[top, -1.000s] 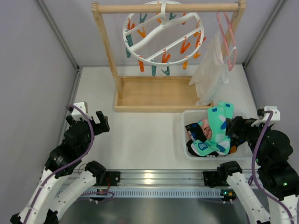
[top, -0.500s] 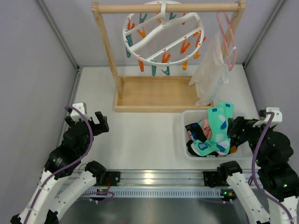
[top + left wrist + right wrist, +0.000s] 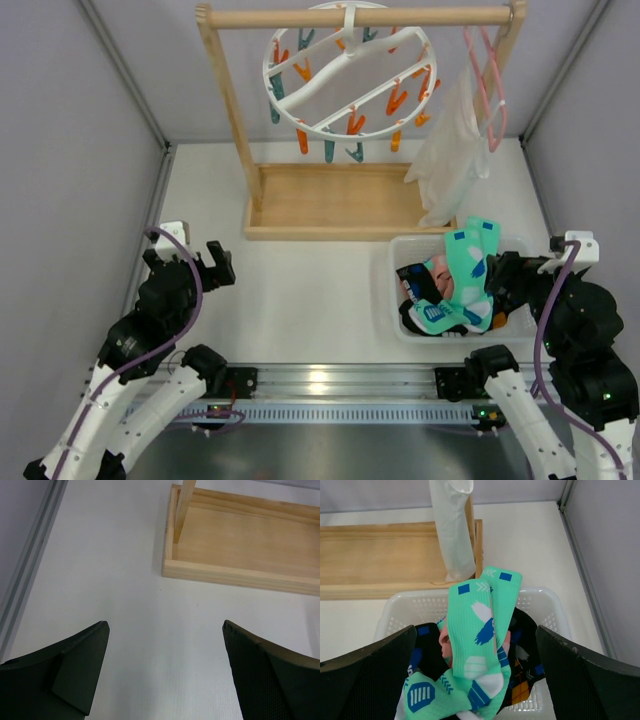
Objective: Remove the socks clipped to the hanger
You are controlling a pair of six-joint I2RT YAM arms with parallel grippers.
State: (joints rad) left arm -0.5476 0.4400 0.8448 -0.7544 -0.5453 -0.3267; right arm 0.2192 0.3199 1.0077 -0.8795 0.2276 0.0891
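Wide apart and holding nothing on the left gripper [image 3: 164, 626], with only bare white table [image 3: 100, 560] between the jaws and ahead of them. Open room to both sides; further ahead and right of the jaws, the near lip of the wooden base tray [image 3: 240, 575], one upright post at its left corner; far off left, a grey strip [image 3: 30, 565] along the wall. Equally wide and empty on the right gripper [image 3: 475, 628], poised above the socks [image 3: 470, 630]. Directly below and between those jaws, a heap in a white mesh basket [image 3: 540, 597]: two teal socks with white and navy patches on top, ends draped over the far rim, black and pink fabric beneath, an argyle patch [image 3: 520, 690] low on the right. Just beyond the basket, the tray's edge and a hanging white garment [image 3: 451, 525]; to the right, table up to a wall rail [image 3: 580, 555]. High and well beyond both grippers, hooked on the top rail [image 3: 300, 17], the hanger [image 3: 322, 86]: a tilted white ring with cross bars, orange and teal clips [image 3: 352, 122] dangling, a pink wire hanger [image 3: 490, 80] beside it.
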